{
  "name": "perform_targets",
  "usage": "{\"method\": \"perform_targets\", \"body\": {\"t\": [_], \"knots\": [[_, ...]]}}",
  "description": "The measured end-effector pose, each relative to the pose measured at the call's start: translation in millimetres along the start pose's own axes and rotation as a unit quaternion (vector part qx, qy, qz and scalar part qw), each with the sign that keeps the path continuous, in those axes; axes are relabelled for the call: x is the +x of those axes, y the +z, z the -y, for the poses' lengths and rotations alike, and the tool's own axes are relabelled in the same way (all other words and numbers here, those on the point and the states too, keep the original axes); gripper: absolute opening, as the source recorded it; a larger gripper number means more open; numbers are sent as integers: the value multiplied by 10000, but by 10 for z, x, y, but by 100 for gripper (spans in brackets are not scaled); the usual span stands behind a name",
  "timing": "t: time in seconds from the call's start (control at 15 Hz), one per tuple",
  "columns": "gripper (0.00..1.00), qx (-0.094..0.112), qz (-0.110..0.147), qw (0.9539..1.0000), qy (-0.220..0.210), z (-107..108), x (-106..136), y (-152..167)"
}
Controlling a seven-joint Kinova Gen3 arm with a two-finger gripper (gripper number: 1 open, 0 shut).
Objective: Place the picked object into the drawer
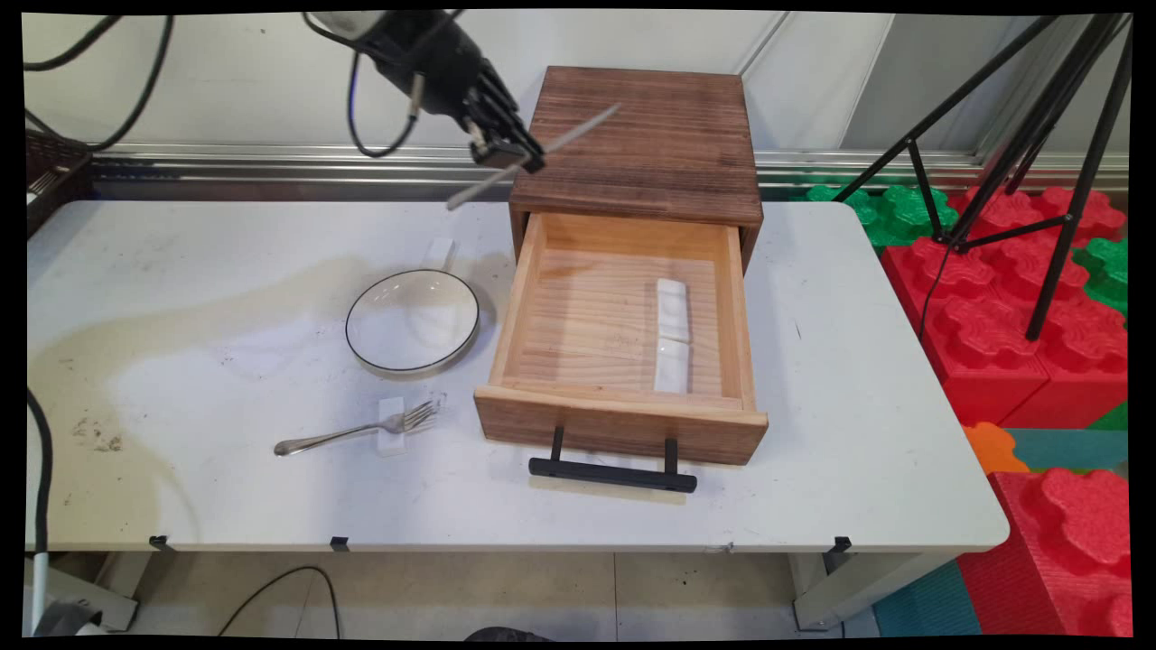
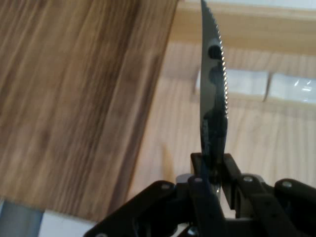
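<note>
Nearest to me, at the table's (image 1: pixel 813 506) front, a black handle (image 1: pixel 613 473) is sticking out from the pulled-open drawer (image 1: pixel 623 424). Left of it a fork (image 1: pixel 358 431) is lying with its neck resting on a small white rest (image 1: pixel 392 424), tines pointing toward the drawer. A little further back a white plate (image 1: pixel 413 320) with a dark rim is sitting just beside the drawer's left wall, and another white rest (image 1: pixel 439 252) is peeking out behind it.

Inside the drawer two white rests (image 1: pixel 672 335) are lying end to end near the right wall; in the hand view they are showing only as pale blocks (image 2: pixel 276 85) partly cut by the blade.

Further back and higher, the gripper (image 1: pixel 507 153) is hanging in the air over the cabinet's (image 1: pixel 646 144) front left corner, its fingers (image 2: pixel 201 170) pinching a knife (image 1: pixel 533 155) by the middle. The knife is lying slanted in the main view, blurred, one end over the dark cabinet top, the other sticking out left and lower. In the hand view its serrated blade (image 2: pixel 213 94) is rising flat side on; the handle is hidden below the fingers. The arm itself is cut off at the top edge.
</note>
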Motion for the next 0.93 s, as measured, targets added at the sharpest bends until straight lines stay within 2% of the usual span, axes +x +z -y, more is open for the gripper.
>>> {"method": "perform_targets", "body": {"t": [0.53, 0.93], "knots": [[0, -285, -188, 9993, 136, -266, 343, 378], [0, -399, -251, 9987, 211, -327, 457, 724]]}}
